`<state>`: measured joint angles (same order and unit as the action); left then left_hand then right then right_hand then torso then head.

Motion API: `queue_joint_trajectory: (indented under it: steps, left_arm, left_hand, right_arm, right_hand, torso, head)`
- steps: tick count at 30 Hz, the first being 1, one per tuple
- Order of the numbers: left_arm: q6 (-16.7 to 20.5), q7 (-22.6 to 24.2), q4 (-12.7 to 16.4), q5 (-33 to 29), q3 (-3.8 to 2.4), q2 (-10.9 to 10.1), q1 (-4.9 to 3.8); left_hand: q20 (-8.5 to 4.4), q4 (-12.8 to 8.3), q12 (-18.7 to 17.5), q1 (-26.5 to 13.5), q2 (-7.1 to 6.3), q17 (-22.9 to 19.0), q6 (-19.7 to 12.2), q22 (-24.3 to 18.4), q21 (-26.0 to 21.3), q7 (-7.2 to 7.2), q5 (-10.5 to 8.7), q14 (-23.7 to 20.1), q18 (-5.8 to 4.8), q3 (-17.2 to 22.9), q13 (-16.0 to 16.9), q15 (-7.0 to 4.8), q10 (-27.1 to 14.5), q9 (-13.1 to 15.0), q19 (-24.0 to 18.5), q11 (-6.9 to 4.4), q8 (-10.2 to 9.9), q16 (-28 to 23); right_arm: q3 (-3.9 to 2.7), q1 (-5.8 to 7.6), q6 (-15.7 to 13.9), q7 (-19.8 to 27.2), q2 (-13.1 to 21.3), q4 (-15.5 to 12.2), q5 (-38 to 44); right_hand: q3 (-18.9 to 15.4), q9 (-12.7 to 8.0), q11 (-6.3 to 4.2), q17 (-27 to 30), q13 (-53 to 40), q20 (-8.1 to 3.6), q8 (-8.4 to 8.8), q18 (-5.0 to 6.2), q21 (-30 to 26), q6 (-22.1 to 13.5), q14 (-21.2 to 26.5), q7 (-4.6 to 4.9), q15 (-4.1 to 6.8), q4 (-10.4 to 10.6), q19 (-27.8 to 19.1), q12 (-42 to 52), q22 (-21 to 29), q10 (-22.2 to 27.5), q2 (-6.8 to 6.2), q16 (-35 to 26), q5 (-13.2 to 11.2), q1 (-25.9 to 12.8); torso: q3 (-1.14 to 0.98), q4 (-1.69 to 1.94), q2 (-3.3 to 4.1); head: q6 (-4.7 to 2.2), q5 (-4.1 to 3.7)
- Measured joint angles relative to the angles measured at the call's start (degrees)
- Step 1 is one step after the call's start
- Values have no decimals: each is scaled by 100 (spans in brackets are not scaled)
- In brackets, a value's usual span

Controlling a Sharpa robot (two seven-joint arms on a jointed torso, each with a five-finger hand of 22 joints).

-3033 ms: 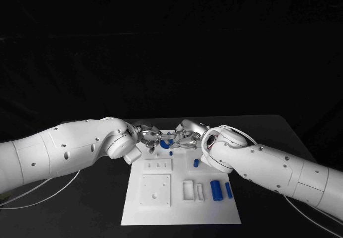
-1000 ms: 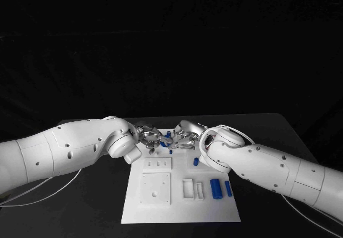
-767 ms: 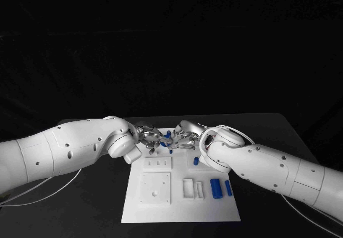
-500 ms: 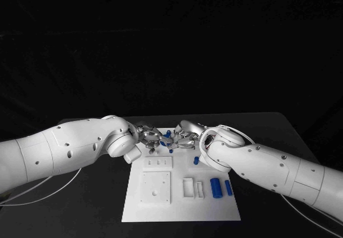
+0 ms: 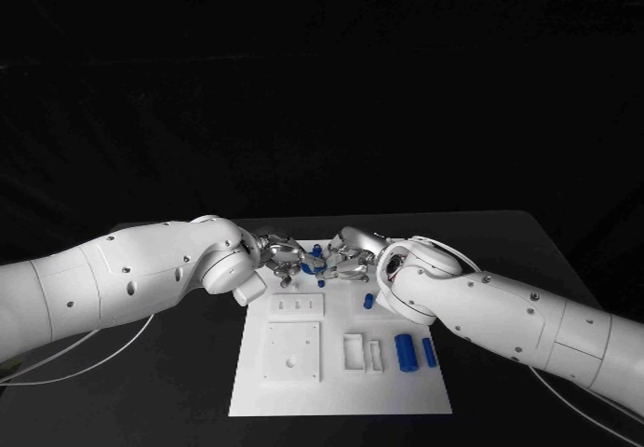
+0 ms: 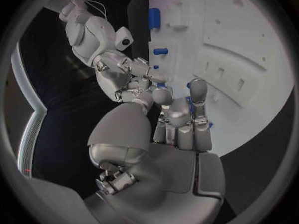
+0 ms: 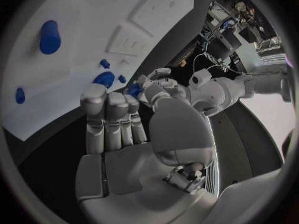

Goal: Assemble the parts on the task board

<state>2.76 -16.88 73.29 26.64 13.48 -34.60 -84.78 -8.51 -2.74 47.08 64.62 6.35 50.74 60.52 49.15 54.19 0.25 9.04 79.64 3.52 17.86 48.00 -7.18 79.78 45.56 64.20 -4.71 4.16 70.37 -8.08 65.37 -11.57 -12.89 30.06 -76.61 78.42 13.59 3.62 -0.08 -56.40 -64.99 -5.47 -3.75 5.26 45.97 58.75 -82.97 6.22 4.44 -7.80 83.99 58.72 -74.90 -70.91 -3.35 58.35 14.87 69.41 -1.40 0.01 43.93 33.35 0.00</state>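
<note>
The white task board lies lengthwise in the middle of the black table. At its far end my left hand and right hand meet fingertip to fingertip over the board. Between them stands a blue part, gripped from both sides. In the left wrist view the left hand curls round blue pieces, with the right hand facing it. In the right wrist view the right hand reaches its thumb to the blue part, which the left hand also touches.
Nearer on the board lie two blue cylinders, a short blue peg and a small peg. White raised blocks stand on the near half. Both forearms flank the board's far half.
Over three seconds the blue disc seen between the hands has stayed lying on the board. The hands have hardly moved during the last second.
</note>
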Motion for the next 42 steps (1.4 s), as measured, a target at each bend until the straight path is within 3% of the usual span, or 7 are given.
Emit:
queue_joint_trajectory:
  steps: [5,12,16,22,25,39,42]
  left_arm:
    - [12,-20,-3,0,0,-6,0]
    - [24,-91,-14,37,0,-36,1]
    - [27,-167,-23,97,2,-71,2]
    - [37,-310,-36,243,4,-130,3]
    - [51,-394,-35,359,7,-146,4]
    - [321,-773,267,1152,31,-281,59]
    - [431,-822,368,1292,37,-311,75]
  left_hand:
    - [-20,-8,0,-50,-24,15,-28,30,-26,-27,89,20,0,19,14,-19,19,3,21,-19,0,0]
    - [-1,-2,0,-96,-71,20,-27,52,-49,-27,337,20,0,76,13,-20,39,10,41,-39,2,-2]
    - [-20,0,-23,-130,-105,19,-27,75,-85,-26,342,41,1,108,-7,-40,50,133,61,-49,10,-2]
    - [-31,-9,-45,-129,-157,14,-27,89,-96,-26,342,50,1,128,-7,-50,78,140,92,-58,28,-2]
    - [-40,-9,-74,-145,-200,14,-14,102,-109,-13,401,82,1,129,-15,-81,131,142,123,-89,85,-2]
    - [-20,-185,-423,-109,-403,70,158,171,-390,159,621,248,0,66,-134,-99,399,140,349,-111,457,-160]
    - [-8,-208,-471,-95,-449,118,171,267,-478,172,654,267,1,58,-128,-81,399,140,401,-110,519,-160]
  right_arm:
    - [1,-17,-83,27,70,8,-15]
    - [-2,-97,-226,127,291,-56,-62]
    - [-21,-172,-295,244,513,-102,-165]
    - [-121,-232,-402,542,880,-108,-544]
    - [-218,-250,-466,705,1058,-119,-805]
    - [-842,-201,-804,1242,1420,33,-1831]
    - [-926,-171,-861,1293,1433,124,-1917]
  right_hand:
    - [-789,-41,80,35,96,47,38,62,-59,-1151,9,134,-50,263,-7,-22,-3,79,-50,-45,0,222]
    - [-1231,-47,100,38,168,68,38,89,-86,-1329,28,139,-68,655,14,-22,-5,100,-220,-45,189,403]
    - [-1364,-47,100,43,189,67,38,89,-86,-1329,28,139,-68,826,14,-22,-4,100,-246,-45,336,429]
    - [-1576,-47,100,48,208,68,38,89,-110,-1261,28,124,-68,776,14,-22,-4,99,-191,-67,467,418]
    - [-1621,-47,100,47,215,68,38,89,-110,-1203,28,118,-68,730,14,-22,-4,99,-122,-67,534,396]
    - [-1832,-41,79,130,318,67,38,85,-249,-960,28,79,-68,519,14,-70,-3,162,56,-179,758,321]
    - [-1849,-42,80,130,319,67,38,84,-249,-940,28,98,-68,502,14,-70,-3,161,79,-179,788,299]
  torso:
    - [1,-1,0]
    - [-2,-5,-3]
    - [-9,-7,-3]
    - [-15,-29,-18]
    - [-19,-42,-31]
    - [-35,-49,-97]
    - [-38,-40,-114]
  head:
    - [-12,-13]
    - [-29,-18]
    - [-47,15]
    - [-38,41]
    - [-18,73]
    - [112,204]
    - [159,214]
